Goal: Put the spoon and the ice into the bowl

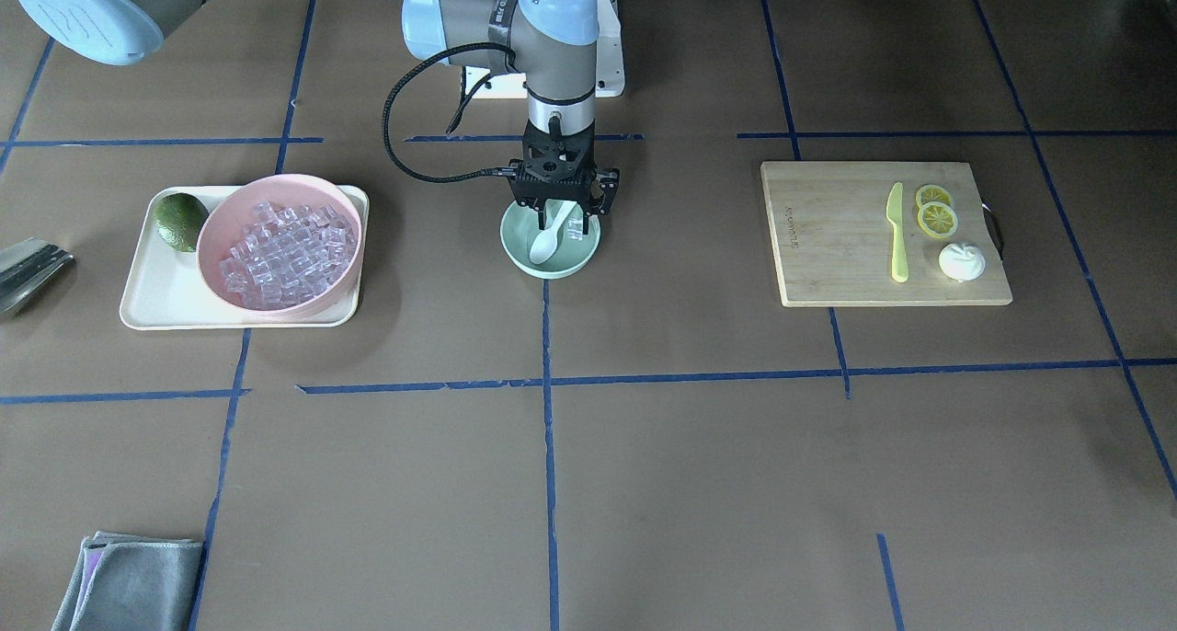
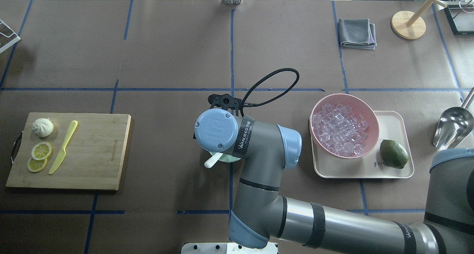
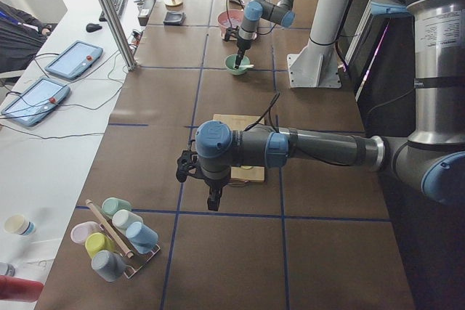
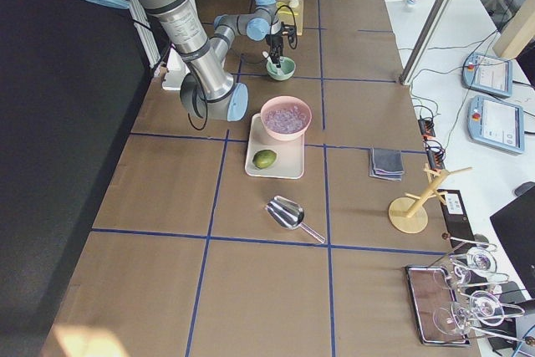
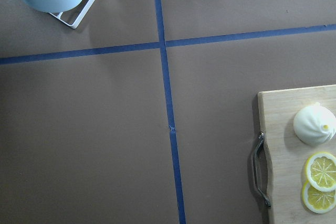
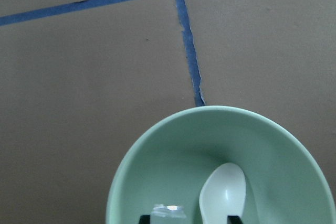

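Note:
The mint-green bowl [image 1: 552, 265] stands at mid-table. The white spoon [image 1: 547, 240] lies in it, scoop down, handle leaning on the rim; the right wrist view shows its scoop [image 6: 223, 192] in the bowl [image 6: 157, 150]. My right gripper [image 1: 563, 222] hangs straight down into the bowl, jaws open. One clear ice cube [image 6: 168, 212] sits between the fingertips, close to one finger and not pinched. Many more ice cubes [image 1: 280, 254] fill the pink bowl [image 1: 213, 222]. My left gripper [image 3: 213, 201] shows only in the exterior left view, well above the table; I cannot tell its state.
The pink bowl and a lime [image 1: 180, 220] sit on a cream tray [image 1: 147, 291]. A cutting board [image 1: 828, 245] holds a yellow-green knife [image 1: 897, 231], lemon slices [image 1: 936, 212] and a bun [image 1: 962, 261]. A metal scoop [image 2: 452, 126], a grey cloth [image 1: 129, 580] and a cup rack [image 3: 116, 241] lie further off.

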Robot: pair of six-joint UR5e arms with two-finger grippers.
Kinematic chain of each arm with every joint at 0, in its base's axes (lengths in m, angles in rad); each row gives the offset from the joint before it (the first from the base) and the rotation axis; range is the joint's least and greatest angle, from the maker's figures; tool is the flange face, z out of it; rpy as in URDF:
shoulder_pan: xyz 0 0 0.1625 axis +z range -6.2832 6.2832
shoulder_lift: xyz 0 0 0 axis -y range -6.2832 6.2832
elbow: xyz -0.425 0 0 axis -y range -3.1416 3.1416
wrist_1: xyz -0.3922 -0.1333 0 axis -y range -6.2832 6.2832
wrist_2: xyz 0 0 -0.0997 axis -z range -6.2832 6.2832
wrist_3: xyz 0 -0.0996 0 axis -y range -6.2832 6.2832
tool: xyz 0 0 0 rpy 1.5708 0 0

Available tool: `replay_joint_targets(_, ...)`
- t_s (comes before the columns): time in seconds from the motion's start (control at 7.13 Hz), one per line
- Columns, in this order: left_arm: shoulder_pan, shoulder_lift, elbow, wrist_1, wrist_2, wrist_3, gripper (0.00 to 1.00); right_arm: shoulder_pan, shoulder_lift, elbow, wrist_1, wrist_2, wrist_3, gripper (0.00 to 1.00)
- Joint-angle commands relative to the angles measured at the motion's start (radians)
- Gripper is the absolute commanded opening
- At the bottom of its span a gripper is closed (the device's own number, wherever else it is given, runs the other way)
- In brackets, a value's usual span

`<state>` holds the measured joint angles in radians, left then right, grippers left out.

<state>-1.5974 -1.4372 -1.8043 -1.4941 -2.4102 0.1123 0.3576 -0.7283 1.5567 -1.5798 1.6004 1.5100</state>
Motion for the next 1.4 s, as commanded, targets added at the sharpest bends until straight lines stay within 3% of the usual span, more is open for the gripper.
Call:
replay_joint_targets(0.0, 0.001, 0.0, -0.001, -0.005, -0.003, -0.023, 1.0, 0.041, 0.004, 0.04, -0.043, 0.039, -0.037, 1.0)
replay_joint_targets(0.28, 0.001, -0.002, -0.001, -0.005, -0.003, -0.025, 1.0, 0.082, 0.004, 0.059, -0.066, 0.085, -0.065, 1.0)
replay_joint_targets(0.7, 0.001, -0.002, 0.013, 0.0, 0.009, -0.02, 1.0, 0.261, -0.015, 0.137, -0.214, 0.269, -0.286, 1.0)
replay_joint_targets(0.98, 0.002, 0.004, 0.02, 0.002, 0.014, -0.017, 1.0, 0.424, -0.128, 0.19, -0.22, 0.389, -0.518, 1.0)
replay_joint_targets(1.26, 0.002, -0.005, 0.02, 0.002, 0.077, -0.016, 1.0, 0.605, -0.282, 0.244, -0.221, 0.508, -0.85, 1.0)
